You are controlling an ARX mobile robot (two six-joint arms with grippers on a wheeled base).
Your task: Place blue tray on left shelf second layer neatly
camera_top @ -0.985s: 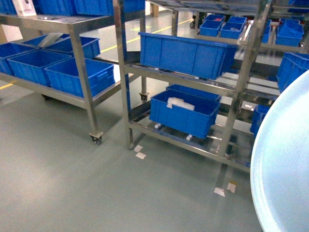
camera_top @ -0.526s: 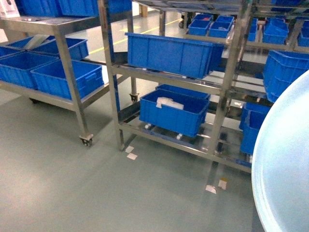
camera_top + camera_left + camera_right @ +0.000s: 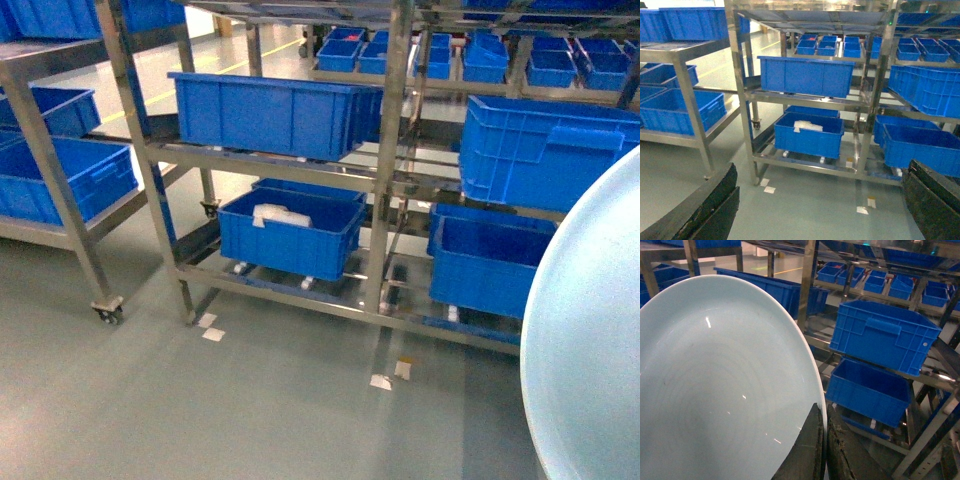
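Note:
The blue tray point(image 3: 590, 340) is a pale sky-blue glossy dish that fills the right edge of the head view. It stands almost on edge, held up off the floor. In the right wrist view the blue tray point(image 3: 720, 385) covers the left half, and my right gripper point(image 3: 822, 412) is shut on its rim, one dark finger on each face. My left gripper point(image 3: 822, 167) is open and holds nothing; its black fingers point(image 3: 705, 210) sit at the view's lower corners. A steel shelf rack point(image 3: 385, 180) with several layers stands ahead. Neither gripper shows in the head view.
Deep dark-blue crates point(image 3: 270, 110) sit on the rack's layers, one low crate point(image 3: 290, 235) holding white items. Another wheeled rack point(image 3: 60, 200) with crates stands at the left. More crates point(image 3: 880, 335) fill the right bays. Grey floor point(image 3: 250, 410) with white tape marks lies in front.
In the head view the racks have slid left, so the view has swung right and closer. The blue tray stays at the right edge in my right gripper.

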